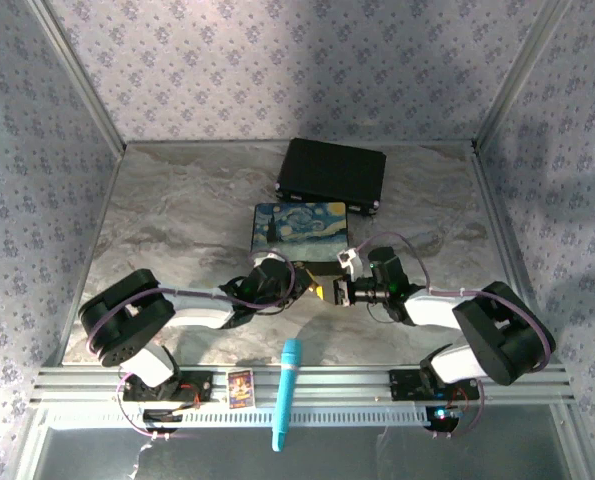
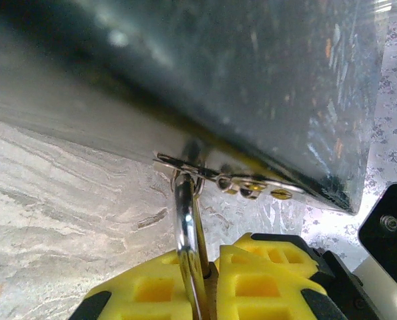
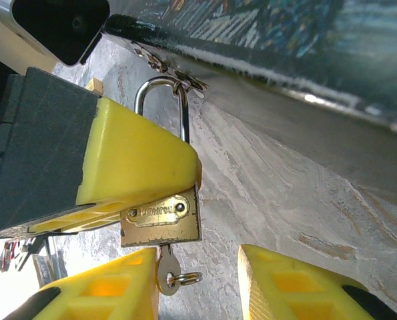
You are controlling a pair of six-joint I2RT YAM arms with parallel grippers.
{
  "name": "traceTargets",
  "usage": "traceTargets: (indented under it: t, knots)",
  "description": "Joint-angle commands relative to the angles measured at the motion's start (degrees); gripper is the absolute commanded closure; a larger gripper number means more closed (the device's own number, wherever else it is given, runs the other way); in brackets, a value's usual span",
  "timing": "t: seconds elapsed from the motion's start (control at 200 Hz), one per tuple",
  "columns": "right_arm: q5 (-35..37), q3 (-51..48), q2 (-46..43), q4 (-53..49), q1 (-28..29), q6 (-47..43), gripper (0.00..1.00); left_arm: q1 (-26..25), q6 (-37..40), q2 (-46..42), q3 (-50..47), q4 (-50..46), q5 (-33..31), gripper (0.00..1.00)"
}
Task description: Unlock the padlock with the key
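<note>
Left gripper (image 2: 208, 267) clenched on padlock (image 3: 161, 217) body; shackle threaded through hasp (image 2: 231, 181) at near edge of painted box (image 1: 300, 228); key (image 3: 166, 267) sat in keyhole, ring dangling; right gripper (image 3: 199, 260) released, fingers flanking key. Risks as I judged them: off-centre closing could knock key out; weak pinch on thin key could slip; hard turn could twist padlock in left grip or drag box.

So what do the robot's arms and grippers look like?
The left arm and right arm have white links and bulky round black joints, with thin purple cables looping alongside. The left gripper and right gripper have black bodies and yellow fingers moulded with square pockets.
</note>
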Motion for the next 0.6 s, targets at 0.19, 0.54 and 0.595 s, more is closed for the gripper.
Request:
traceTargets:
  t: [0.19,0.54,0.595]
  knots:
    - [10.9,2.5,0.1,-4.5,1.7,-0.6,0.64,-0.9,-1.6,0.7,-1.7,-7.4,4.7,1.0]
    - [15.1,5.0,-13.0,-16.9,3.5,-1.0,0.36,0.2,2.5,0.5,0.4,-18.1,2.1,1.0]
    - [19.1,7.1,-15.4,-22.6,3.6,-0.9,0.31,0.2,3.1,0.6,1.2,-19.5,2.0,1.0]
